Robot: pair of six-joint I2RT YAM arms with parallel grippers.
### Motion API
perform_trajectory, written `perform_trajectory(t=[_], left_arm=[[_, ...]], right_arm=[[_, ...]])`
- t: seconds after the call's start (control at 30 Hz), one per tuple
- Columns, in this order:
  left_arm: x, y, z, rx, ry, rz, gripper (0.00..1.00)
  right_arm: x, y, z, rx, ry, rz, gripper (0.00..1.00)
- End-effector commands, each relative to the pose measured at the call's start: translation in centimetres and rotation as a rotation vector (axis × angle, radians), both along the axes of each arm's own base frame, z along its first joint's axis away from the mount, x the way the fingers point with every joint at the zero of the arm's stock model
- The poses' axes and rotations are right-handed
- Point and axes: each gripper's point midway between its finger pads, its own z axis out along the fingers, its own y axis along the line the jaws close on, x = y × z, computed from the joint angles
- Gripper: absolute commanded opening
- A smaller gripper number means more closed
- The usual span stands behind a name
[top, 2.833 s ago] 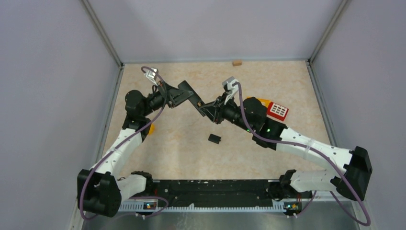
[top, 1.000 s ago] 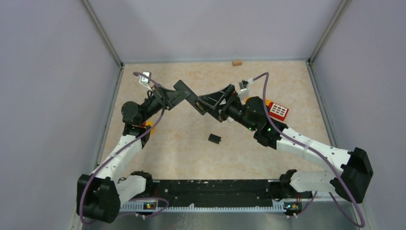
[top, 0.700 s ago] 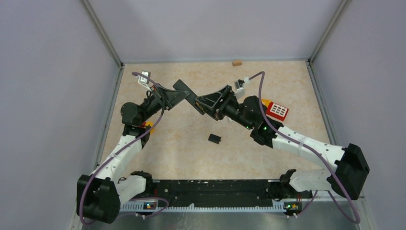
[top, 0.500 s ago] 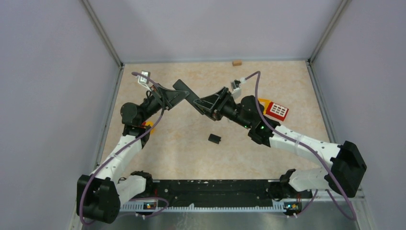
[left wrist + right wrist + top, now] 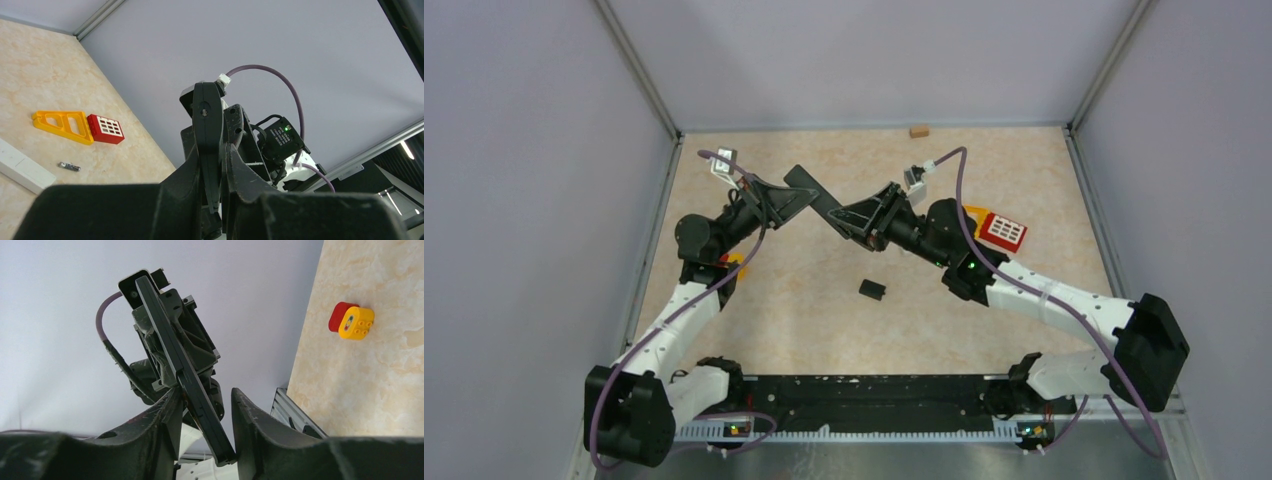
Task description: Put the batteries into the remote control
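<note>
The black remote control hangs in the air above the middle of the table, between both arms. My left gripper is shut on one end of it; in the left wrist view the remote stands edge-on, pinched between the jaws. My right gripper has its jaws parted round the other end. In the right wrist view the remote runs slantwise through the jaws, touching both fingers. One small grey battery lies on the table beside a white remote.
A small black cover piece lies on the table below the grippers. A red block and an orange piece sit by the right arm. A brown block lies at the back wall. A yellow and red block shows in the right wrist view.
My right gripper has moved left onto the remote's free end and its jaws have widened round it. The left gripper has kept its hold and stayed in place.
</note>
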Motion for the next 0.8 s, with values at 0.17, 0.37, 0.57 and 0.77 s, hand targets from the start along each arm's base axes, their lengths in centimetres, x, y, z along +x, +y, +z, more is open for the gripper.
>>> perform_trajectory(t=[0.17,0.37,0.57,0.77], left_arm=[[-0.7,0.1,1.4,0.006,-0.091,0.012,0.00],[-0.9,0.2,1.7,0.010,-0.115,0.015,0.00],[-1.3,0.2,2.0,0.005,-0.139,0.004,0.00],[-1.7,0.2,2.2,-0.006,-0.162,-0.006,0.00]], right_arm=[[0.0,-0.9,3.4,0.079,-0.109,-0.012,0.71],[0.5,-2.1,3.2,0.074,-0.109,-0.056,0.70],[0.5,-2.6,3.3,0.118,-0.111,-0.054,0.57],[0.5,-2.0,2.9,0.124,-0.100,-0.021,0.46]])
